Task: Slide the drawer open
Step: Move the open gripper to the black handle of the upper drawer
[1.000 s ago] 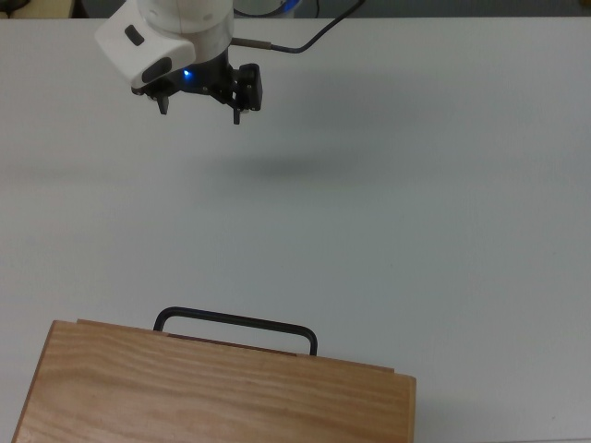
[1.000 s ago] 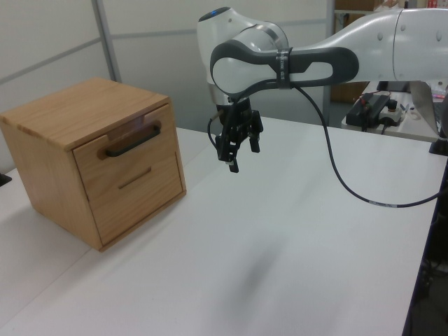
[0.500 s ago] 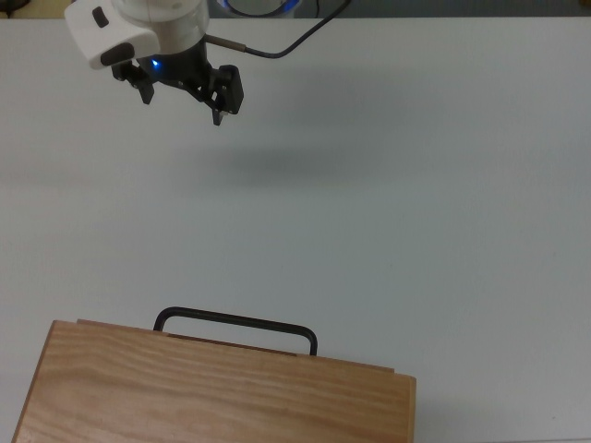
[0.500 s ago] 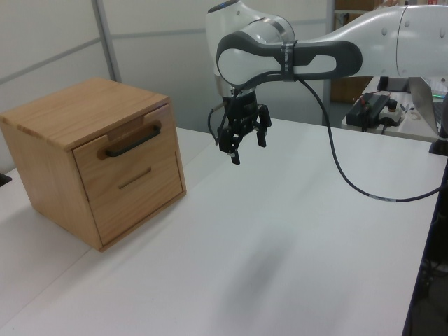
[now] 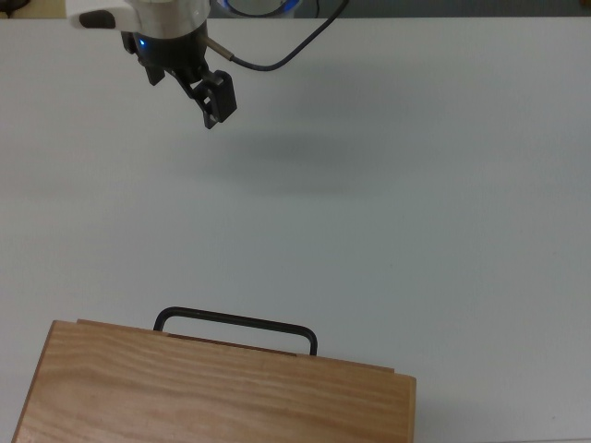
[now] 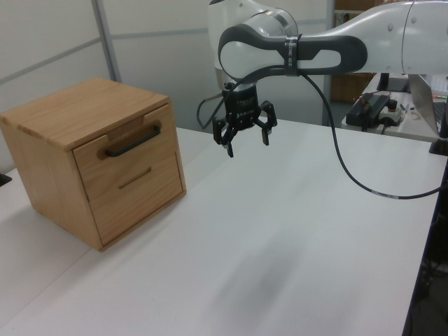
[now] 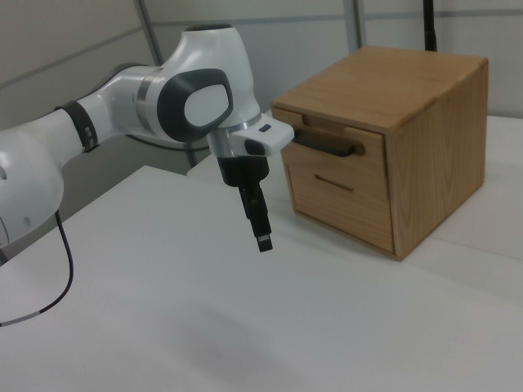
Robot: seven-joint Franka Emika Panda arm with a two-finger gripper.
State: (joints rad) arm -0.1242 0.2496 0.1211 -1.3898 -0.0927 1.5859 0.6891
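— Hand (image 6: 246,140) status?
— Fingers spread apart, gripping nothing, hanging above the white surface (image 6: 294,231), well apart from the wooden cabinet (image 6: 63,115).
— And the drawer (image 6: 126,147)?
— Closed, at the cabinet's top front, its black bar handle (image 6: 133,141) untouched.

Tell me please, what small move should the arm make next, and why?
Probably move the tool toward the black handle of the drawer. The tool hangs open above the white table, well apart from the cabinet, and the drawer looks shut with nothing gripping its handle.
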